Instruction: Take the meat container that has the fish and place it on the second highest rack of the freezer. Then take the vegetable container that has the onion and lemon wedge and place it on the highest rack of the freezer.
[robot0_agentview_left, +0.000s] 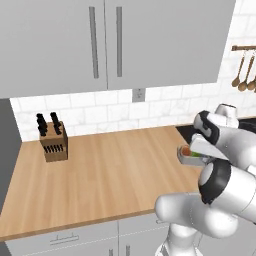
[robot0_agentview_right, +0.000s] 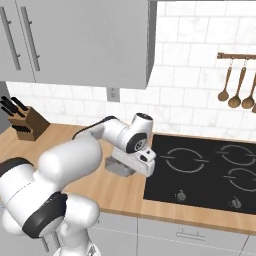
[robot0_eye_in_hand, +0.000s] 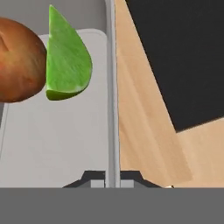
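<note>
A wooden counter (robot0_agentview_left: 100, 170) runs beside a black cooktop (robot0_agentview_right: 210, 172). Near the cooktop's edge sits a grey tray (robot0_eye_in_hand: 57, 144) holding the onion (robot0_eye_in_hand: 17, 65) and, touching it, the lemon wedge (robot0_eye_in_hand: 68, 65). The gripper (robot0_eye_in_hand: 112, 177) straddles the tray's wall, fingers closed on it. A knife block (robot0_agentview_left: 53, 140) stands well apart.

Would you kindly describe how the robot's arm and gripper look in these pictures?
The arm is glossy white with rounded, bulbous links and dark grey to black bands at the joints. The gripper has a boxy white hand and two small dark fingertips. Small grey markings show on a dark band.
</note>
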